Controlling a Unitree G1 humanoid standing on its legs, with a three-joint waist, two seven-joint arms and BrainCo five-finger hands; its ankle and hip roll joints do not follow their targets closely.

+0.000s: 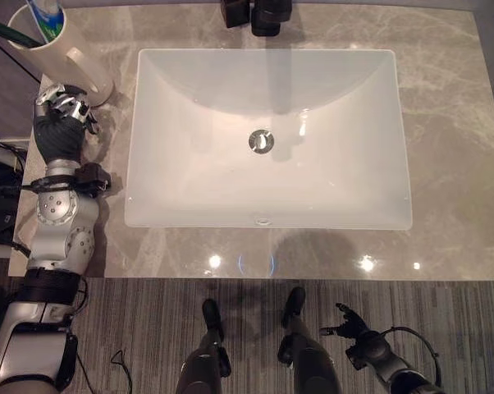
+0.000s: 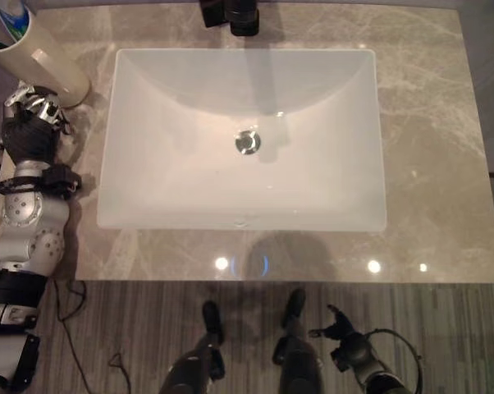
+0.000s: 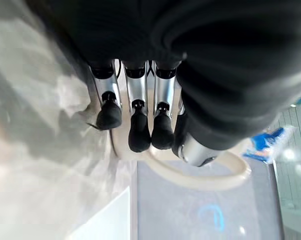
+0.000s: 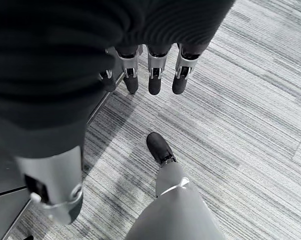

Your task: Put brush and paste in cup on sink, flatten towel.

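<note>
Left hand (image 1: 62, 111) rested at the counter's (image 1: 444, 205) far left corner, just short of the cup (image 1: 66, 57), its back under the dark cover and its fingers (image 3: 133, 132) hanging relaxed and side by side, closed round nothing. In the left wrist view their dark tips hung just in front of the cup's cream side, apart from it as far as could be told.

The cup stood on the counter's far left corner, left of the white basin (image 1: 267, 139) and close to its far left corner. It stood upright, so its long axis ran from the base near the hand up to the mouth. A dark-handled brush (image 1: 9, 33) and a blue and white tube of paste (image 1: 48, 20) stuck out of the mouth, so that part of the task looked done. The cup lay directly beyond the left hand, which was by far the nearer one.

No towel could be made out on the counter or in the basin, so where the flattening had to happen could not be told. The cup's top and the brush were cut off at the picture's edge. A dark tap (image 1: 259, 15) sat at the far edge behind the basin.

Right hand (image 1: 354, 324) hung low over the striped floor (image 4: 250, 125), well short of the counter's near edge, fingers loosely spread and empty.
</note>
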